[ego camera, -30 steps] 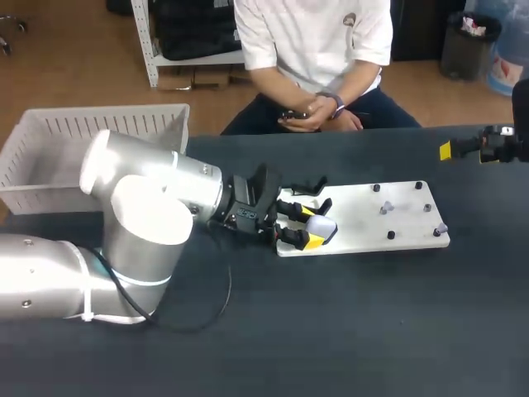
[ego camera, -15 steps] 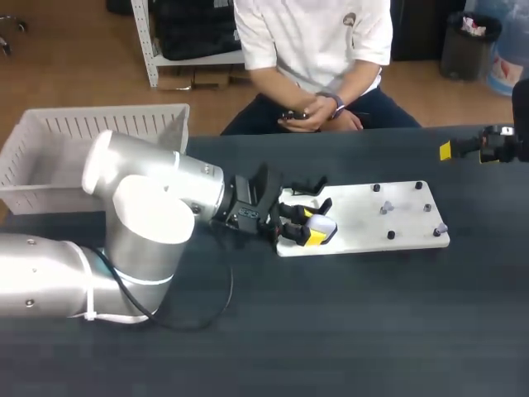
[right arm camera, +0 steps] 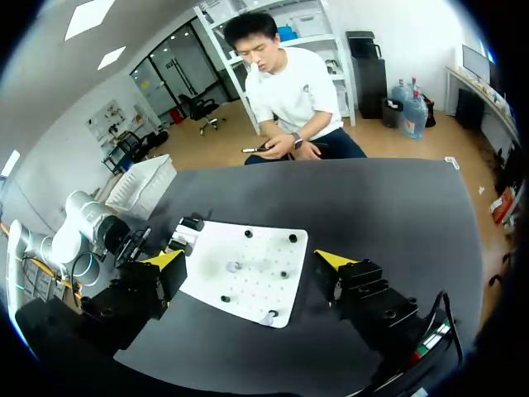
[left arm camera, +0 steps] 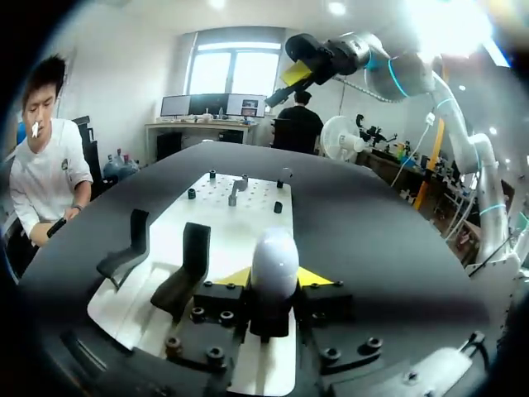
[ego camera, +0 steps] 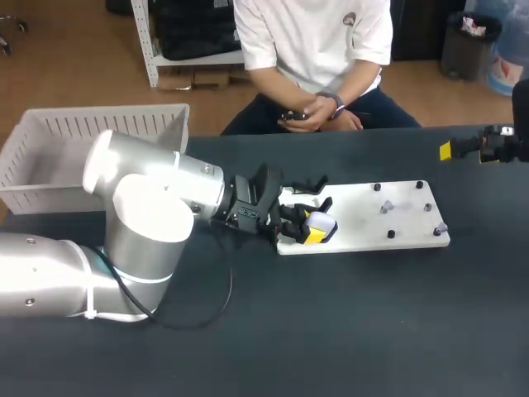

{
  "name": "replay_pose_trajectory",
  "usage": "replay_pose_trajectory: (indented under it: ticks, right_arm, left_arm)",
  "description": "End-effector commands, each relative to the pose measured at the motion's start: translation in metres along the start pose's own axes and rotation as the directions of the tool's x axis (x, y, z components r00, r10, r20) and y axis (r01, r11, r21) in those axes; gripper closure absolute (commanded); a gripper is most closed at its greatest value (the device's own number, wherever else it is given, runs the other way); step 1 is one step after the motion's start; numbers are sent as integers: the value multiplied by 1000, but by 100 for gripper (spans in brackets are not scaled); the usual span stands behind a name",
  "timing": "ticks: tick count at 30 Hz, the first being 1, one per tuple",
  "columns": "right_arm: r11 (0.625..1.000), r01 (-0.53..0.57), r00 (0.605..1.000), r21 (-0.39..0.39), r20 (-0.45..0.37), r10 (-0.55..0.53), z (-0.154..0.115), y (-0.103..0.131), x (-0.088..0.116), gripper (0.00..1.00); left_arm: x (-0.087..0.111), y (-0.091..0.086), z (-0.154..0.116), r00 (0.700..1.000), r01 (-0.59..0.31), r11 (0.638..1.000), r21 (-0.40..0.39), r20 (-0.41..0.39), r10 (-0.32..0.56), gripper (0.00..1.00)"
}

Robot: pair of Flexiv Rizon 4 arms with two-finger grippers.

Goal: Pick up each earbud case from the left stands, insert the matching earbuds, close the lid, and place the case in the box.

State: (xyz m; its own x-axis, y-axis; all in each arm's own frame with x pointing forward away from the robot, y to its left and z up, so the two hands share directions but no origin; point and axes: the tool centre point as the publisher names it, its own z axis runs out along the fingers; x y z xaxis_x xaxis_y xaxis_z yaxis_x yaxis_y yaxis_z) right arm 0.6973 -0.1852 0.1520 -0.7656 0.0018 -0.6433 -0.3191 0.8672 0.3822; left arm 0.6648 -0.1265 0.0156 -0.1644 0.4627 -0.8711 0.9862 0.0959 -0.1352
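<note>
While the pickup step is in hand, the left arm [ego camera: 157,207] reaches to the left end of the white board [ego camera: 372,225], and its jaws are clamped on the earbud case [left arm camera: 274,263], a pale egg-shaped shell pinched between the yellow fingertips [left arm camera: 235,277] from both sides. Case sits at the board's left end, just beside the two black stands [left arm camera: 192,265]; whether it has cleared the board surface cannot be told. Lid looks shut, no seam gap visible. Two small pale pieces, probably the earbuds [left arm camera: 235,188], sit among black pegs [left arm camera: 278,207] toward the board's right end, well apart from the case. Box [ego camera: 99,136], a white slatted bin, stands on the counter [ego camera: 347,331] well off the board's left end, on the far side. Right arm [ego camera: 496,147] hangs beyond the board's right end, jaws wide apart with nothing between them, yellow fingertips [right arm camera: 165,258] aimed down at the board. Judgement: task is early, with no earbud in and nothing visible in the box. Next move likely calls for lifting the case free of the stands, holding it steady and getting the lid open so the right arm can fetch an earbud. Rounded shell may slip or rotate in the pinch. No writing, label or brand is legible on case, board or box.
</note>
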Motion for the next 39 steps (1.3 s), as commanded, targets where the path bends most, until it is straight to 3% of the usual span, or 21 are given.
replay_pose_trajectory:
  ticks: [1, 16, 19, 26, 32, 39]
  right_arm:
    - [1000, 1, 1000, -1, -1, -1, 1, -1, 0, 0]
    - [1000, 1, 1000, -1, -1, -1, 1, -1, 0, 0]
    - [999, 34, 998, 6, -57, -34, 16, 16, 3, 0]
    - [997, 73, 994, -33, -80, -75, 41, 55, 11, 0]
    - [994, 86, 992, -65, -85, -92, 48, 70, 13, 0]
    - [989, 115, 987, -90, -104, -124, 50, 84, 12, 0]
  left_arm:
    - [-5, 1, -6, 1000, -1, 1000, 0, 22, 1, 100]
    - [-55, -13, -36, 993, -85, 996, -11, 86, 85, 100]
    - [-67, -10, -36, 990, -96, 995, -12, 98, 97, 100]
    - [-97, -2, -28, 985, -119, 992, -46, 119, 123, 100]
    - [-112, -2, -19, 979, -162, 985, -51, 118, 167, 100]
    - [-124, 11, -11, 975, -187, 981, -52, 110, 192, 100]
